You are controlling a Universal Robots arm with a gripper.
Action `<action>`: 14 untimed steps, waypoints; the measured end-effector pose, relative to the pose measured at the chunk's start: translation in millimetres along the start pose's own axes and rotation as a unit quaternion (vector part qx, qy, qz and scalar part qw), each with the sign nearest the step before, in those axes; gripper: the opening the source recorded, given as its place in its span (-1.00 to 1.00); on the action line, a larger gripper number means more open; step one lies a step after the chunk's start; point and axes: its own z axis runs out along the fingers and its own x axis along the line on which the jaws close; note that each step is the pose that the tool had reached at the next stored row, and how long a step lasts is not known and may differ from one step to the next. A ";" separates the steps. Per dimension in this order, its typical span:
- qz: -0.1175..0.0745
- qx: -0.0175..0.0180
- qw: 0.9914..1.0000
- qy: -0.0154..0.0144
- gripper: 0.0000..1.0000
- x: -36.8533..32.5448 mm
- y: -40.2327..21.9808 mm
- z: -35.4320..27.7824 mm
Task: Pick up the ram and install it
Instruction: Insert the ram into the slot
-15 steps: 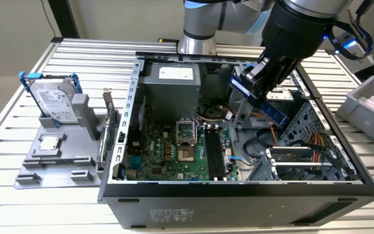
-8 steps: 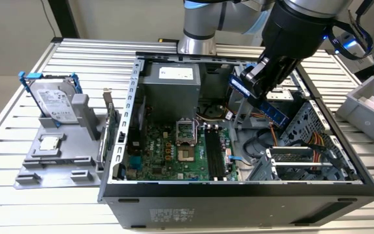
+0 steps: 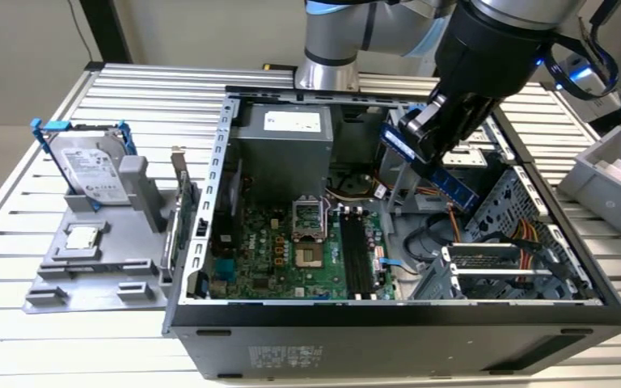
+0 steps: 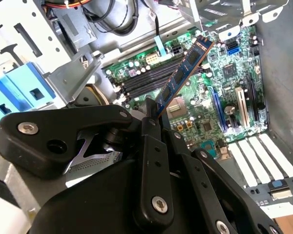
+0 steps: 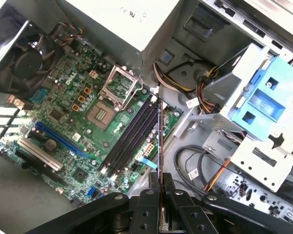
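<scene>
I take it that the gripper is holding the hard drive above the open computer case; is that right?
Not quite: the gripper holds the ram, not the hard drive, above the open computer case. The second wrist view shows the stick clamped in it; in the exterior view the hard drive stands on the grey stand.

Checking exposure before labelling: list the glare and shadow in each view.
Exterior view: the table glares white, the case wall is dark. Second wrist view: the gripper is a dark mass before the well-lit ram. First wrist view: the power supply is washed out on top, the fan sits in shadow.
</scene>
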 end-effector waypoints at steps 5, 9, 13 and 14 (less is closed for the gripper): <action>0.018 0.000 1.000 -0.001 -1.00 0.0 0.0 0.4; 0.031 0.000 1.000 -0.002 -1.00 0.0 0.0 0.7; 0.042 0.000 0.999 -0.003 -1.00 0.0 0.0 0.7; 0.045 0.000 0.999 -0.003 -1.00 0.0 0.0 0.6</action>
